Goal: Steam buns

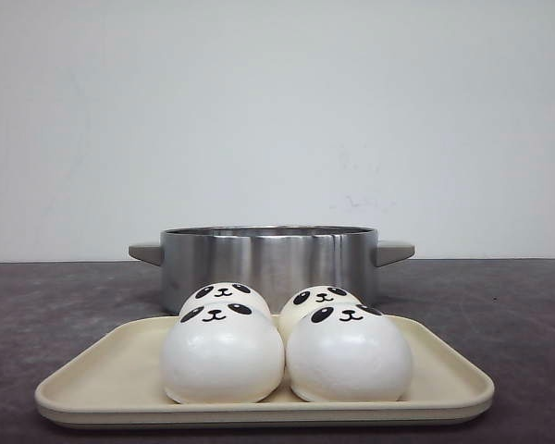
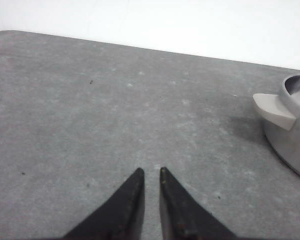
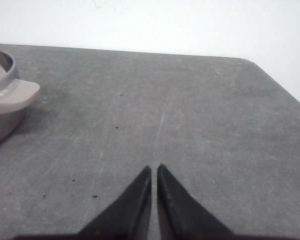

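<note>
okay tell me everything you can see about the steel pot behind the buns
The pot is a wide, low, round vessel of brushed, shiny metal with a grey handle on each side. It has no lid, and its inside is hidden. It stands upright on the dark table, just behind the cream tray. No pincer touches it.

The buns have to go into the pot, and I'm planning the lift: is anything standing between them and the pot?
Nothing visible does. The four buns sit on the cream tray, and the steel pot stands directly behind it, lidless, with only bare table around. Its wall must be cleared.
</note>
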You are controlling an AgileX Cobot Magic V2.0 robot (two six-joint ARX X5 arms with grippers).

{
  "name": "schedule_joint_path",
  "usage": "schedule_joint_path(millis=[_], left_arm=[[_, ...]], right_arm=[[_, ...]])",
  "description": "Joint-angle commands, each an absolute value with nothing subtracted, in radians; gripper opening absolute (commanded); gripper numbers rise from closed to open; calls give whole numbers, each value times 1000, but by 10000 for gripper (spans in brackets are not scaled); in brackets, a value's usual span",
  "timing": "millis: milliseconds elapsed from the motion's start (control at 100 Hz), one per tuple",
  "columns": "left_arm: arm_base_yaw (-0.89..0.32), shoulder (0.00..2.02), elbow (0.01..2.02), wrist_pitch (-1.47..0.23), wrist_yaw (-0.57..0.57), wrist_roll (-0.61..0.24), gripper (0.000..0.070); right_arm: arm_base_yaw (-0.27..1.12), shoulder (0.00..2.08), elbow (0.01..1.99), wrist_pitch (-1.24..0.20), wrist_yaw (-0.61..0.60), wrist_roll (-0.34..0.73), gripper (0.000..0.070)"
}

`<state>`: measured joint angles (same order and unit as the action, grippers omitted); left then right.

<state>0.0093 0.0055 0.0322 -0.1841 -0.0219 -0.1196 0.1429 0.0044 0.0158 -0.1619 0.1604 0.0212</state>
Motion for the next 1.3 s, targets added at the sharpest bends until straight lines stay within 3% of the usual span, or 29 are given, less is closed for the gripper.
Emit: schedule_joint_path(millis=[0, 1000, 1130, 1290], left_arm=[[12, 5, 14, -189, -19, -122, 10], [13, 5, 14, -189, -19, -122, 10], [13, 5, 14, -189, -19, -122, 10], [13, 5, 16, -186, -17, -138, 10]], right_arm=[[142, 4, 12, -158, 164, 11, 12], [142, 4, 12, -158, 164, 11, 12], [143, 4, 12, -148, 152, 36, 12], [143, 4, 13, -65, 114, 154, 12]])
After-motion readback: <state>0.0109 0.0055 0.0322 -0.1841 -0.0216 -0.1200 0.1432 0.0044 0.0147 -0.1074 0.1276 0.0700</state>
